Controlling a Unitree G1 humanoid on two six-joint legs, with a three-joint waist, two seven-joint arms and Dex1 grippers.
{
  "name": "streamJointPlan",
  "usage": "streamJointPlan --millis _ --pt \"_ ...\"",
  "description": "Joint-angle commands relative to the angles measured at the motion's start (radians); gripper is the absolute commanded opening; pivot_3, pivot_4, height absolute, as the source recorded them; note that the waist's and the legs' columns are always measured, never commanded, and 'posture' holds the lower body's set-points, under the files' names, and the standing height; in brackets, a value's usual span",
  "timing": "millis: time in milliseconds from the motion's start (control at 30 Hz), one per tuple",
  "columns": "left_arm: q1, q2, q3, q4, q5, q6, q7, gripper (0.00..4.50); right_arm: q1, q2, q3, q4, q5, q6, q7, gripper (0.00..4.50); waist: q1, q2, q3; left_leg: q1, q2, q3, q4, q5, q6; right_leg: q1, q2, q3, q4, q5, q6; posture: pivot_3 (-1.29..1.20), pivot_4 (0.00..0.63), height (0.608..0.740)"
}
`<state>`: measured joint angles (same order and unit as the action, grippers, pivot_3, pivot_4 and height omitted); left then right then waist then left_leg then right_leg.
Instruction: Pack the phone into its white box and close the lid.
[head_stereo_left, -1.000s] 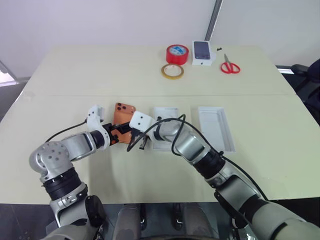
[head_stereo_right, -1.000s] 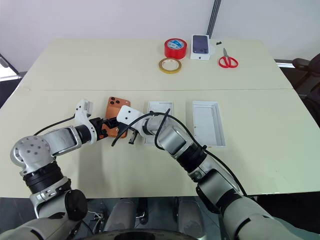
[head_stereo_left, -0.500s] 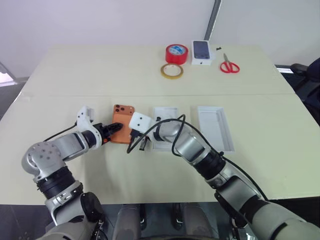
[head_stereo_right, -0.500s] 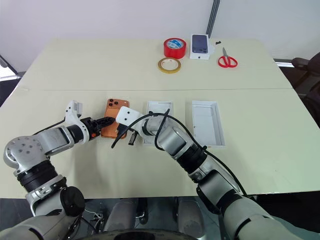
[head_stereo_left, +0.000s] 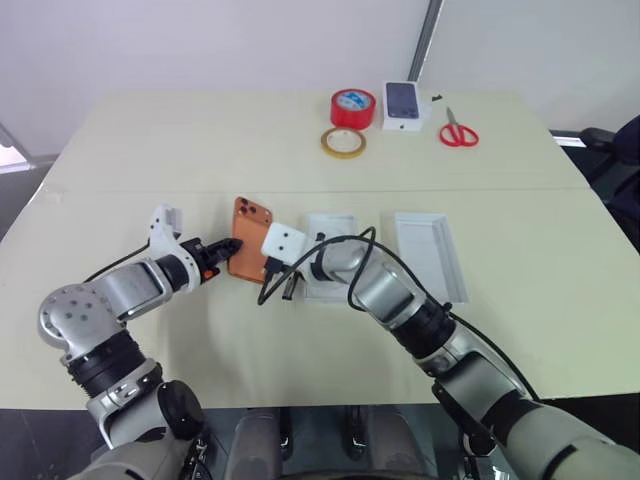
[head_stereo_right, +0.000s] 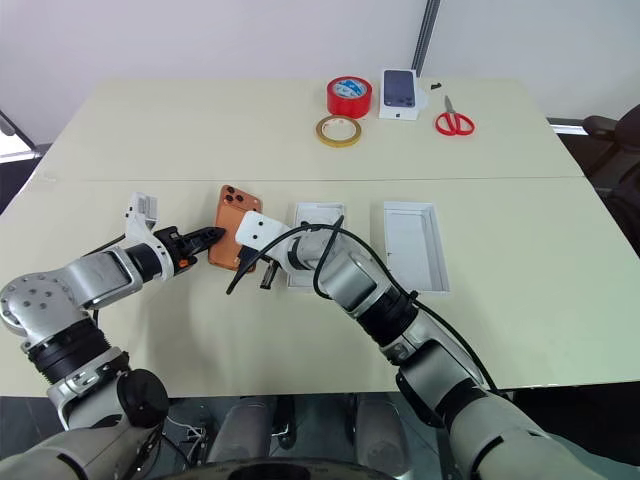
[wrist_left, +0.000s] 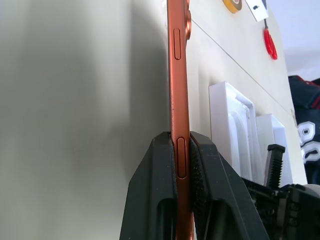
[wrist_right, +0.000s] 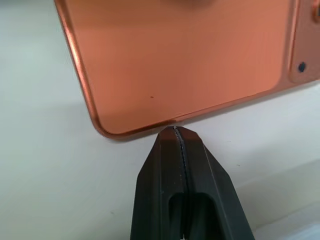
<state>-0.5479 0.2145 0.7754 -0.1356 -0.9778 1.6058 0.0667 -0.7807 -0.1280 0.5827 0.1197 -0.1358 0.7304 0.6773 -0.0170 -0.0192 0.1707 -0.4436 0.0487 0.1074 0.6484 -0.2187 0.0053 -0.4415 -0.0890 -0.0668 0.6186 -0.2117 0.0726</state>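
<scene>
We have the phone (head_stereo_left: 247, 250) pinched by its long edge in our left gripper (wrist_left: 183, 165), the two black fingers (wrist_left: 152, 200) clamped on either face of it – the left wrist view shows the orange edge running straight up between them. Our right gripper (wrist_right: 176, 137) is clenched on nothing, its tips pressed together at the phone's lower edge, propping it from the other side.

The phone sits tilted up off the surface (head_stereo_left: 150, 150), just to the left of the white box (head_stereo_left: 333, 245), with the lid (head_stereo_left: 432, 252) lying open further right. Its long axis runs away from us, the camera cluster (head_stereo_right: 233, 196) at the far end and the orange back facing our right arm.

To do this step well, we judge it best to keep the pinch firm while carrying the phone rightward over the tray, holding its long axis parallel to the box's long sides – then lower it flat, back or screen level, before letting go. The right gripper needs to clear out of the tray's way first.
</scene>
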Motion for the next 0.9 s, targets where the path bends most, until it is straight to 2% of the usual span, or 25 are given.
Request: streamJointPlan --millis 33,233,367,467,567,700,900 --pt "-0.005 -0.007 0.036 -0.001 -0.047 0.009 0.042 0.02 -0.026 -0.007 -0.035 -0.081 0.006 0.003 0.008 0.00 0.000 0.000 0.000 0.000 0.000 0.000 0.000 0.000 0.000 0.000 0.000 0.000 0.000 0.000 0.000 0.00 0.150 0.740" --pt "-0.094 -0.079 0.149 -0.024 -0.208 0.009 0.156 0.02 -0.013 -0.122 -0.207 -0.334 0.147 0.111 0.116 0.00 0.009 -0.003 0.002 -0.003 -0.001 -0.001 0.001 0.000 0.000 -0.001 0.000 -0.001 -0.001 0.000 0.000 0.00 0.150 0.740" --pt "-0.098 -0.190 0.089 -0.090 -0.328 0.004 0.263 0.02 0.053 -0.281 -0.361 -0.435 0.274 0.146 0.217 0.00 0.021 -0.004 0.002 -0.003 -0.002 -0.002 0.001 -0.001 0.002 0.002 -0.002 -0.002 -0.005 0.000 0.000 0.00 0.150 0.740" --pt "-0.067 -0.317 -0.022 -0.134 -0.364 -0.010 0.343 0.02 0.145 -0.407 -0.491 -0.414 0.354 0.116 0.284 0.00 0.034 -0.005 0.003 -0.003 -0.004 -0.001 0.001 -0.002 0.004 0.003 -0.004 -0.002 -0.007 0.000 0.000 0.00 0.150 0.740" --pt "-0.022 -0.389 -0.099 -0.151 -0.371 -0.075 0.399 0.02 0.205 -0.473 -0.561 -0.407 0.414 0.093 0.318 0.00 0.023 -0.006 0.005 -0.003 -0.006 0.000 0.001 -0.001 0.007 0.003 -0.005 -0.002 -0.007 0.000 0.000 0.00 0.150 0.740" --pt "0.032 -0.419 -0.223 -0.148 -0.347 -0.142 0.423 0.02 0.285 -0.553 -0.586 -0.395 0.415 0.040 0.324 0.00 0.021 -0.007 0.005 -0.001 -0.003 0.000 0.001 -0.001 0.008 0.003 0.001 -0.001 -0.006 0.000 0.000 0.00 0.150 0.740" --pt "0.056 -0.413 -0.312 -0.100 -0.350 -0.240 0.459 0.02 0.323 -0.594 -0.597 -0.396 0.421 0.013 0.296 0.00 0.026 -0.007 0.006 -0.001 -0.002 -0.002 0.002 0.000 0.006 0.003 0.003 0.000 -0.007 0.000 -0.001 0.00 0.150 0.740"
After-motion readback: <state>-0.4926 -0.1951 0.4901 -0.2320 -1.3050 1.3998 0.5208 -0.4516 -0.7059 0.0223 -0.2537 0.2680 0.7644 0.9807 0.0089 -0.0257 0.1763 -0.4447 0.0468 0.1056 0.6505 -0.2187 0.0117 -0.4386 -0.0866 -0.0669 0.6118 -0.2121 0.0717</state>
